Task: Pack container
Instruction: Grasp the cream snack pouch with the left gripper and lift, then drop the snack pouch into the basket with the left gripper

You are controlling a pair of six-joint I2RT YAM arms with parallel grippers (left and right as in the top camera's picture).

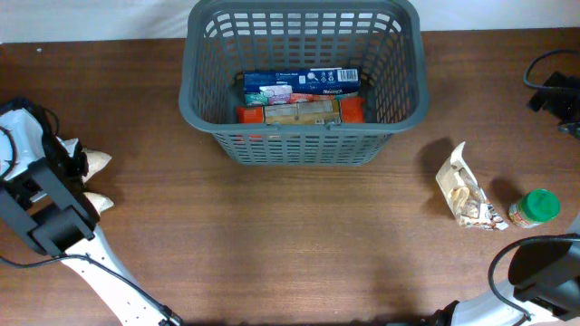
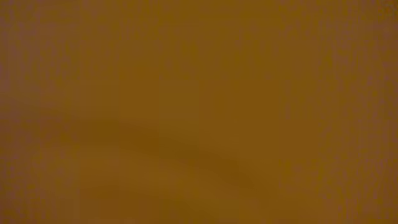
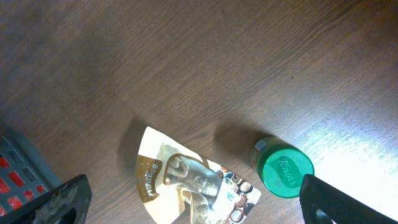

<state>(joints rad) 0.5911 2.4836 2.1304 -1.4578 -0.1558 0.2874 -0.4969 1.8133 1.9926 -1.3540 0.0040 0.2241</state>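
Observation:
The dark grey slotted basket (image 1: 304, 136) stands at the back middle of the wooden table. It holds a blue box (image 1: 301, 83), a tan box and red packets. A white-and-brown snack pouch (image 1: 464, 190) and a green-lidded jar (image 1: 535, 208) lie on the table to the right. My right gripper (image 3: 194, 190) is open and hangs above the pouch (image 3: 180, 180), with the jar (image 3: 283, 169) near its right finger. A corner of the basket (image 3: 18, 165) shows at the left of the right wrist view. My left gripper (image 1: 98, 181) is nearly shut and empty at the table's left edge. The left wrist view is a brown blur.
A black device with a cable (image 1: 557, 91) sits at the far right edge. The right arm's dark body (image 1: 544, 272) is at the front right corner. Bare wood lies between the basket and the front edge.

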